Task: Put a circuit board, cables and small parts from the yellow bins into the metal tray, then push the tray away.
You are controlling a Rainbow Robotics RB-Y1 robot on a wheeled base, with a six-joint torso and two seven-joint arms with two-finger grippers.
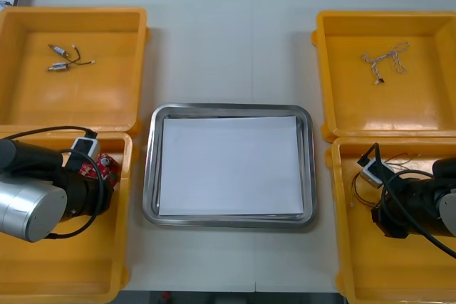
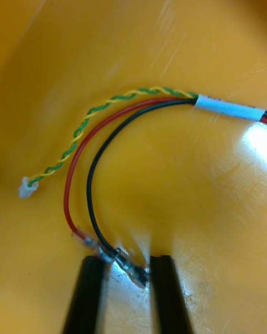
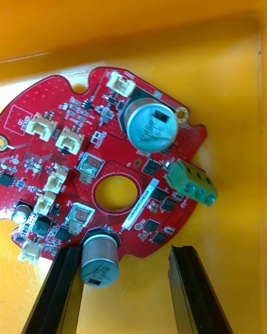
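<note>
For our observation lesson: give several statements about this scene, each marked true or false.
1. The metal tray holds the circuit board. False: the circuit board lies in the near left bin, outside the metal tray.
2. The left gripper is open at the circuit board's edge. True.
3. The right gripper is shut on a cable's ends. True.
4. Both far bins hold boards. False: the far left bin holds small metal parts, the far right bin a pale cable.

The front camera looks steeply down on the whole table (image 1: 214,26) from above. The wrist cameras look closely into the lower-left bin (image 1: 43,261) and lower-right bin (image 1: 363,261) of the front frame.
</note>
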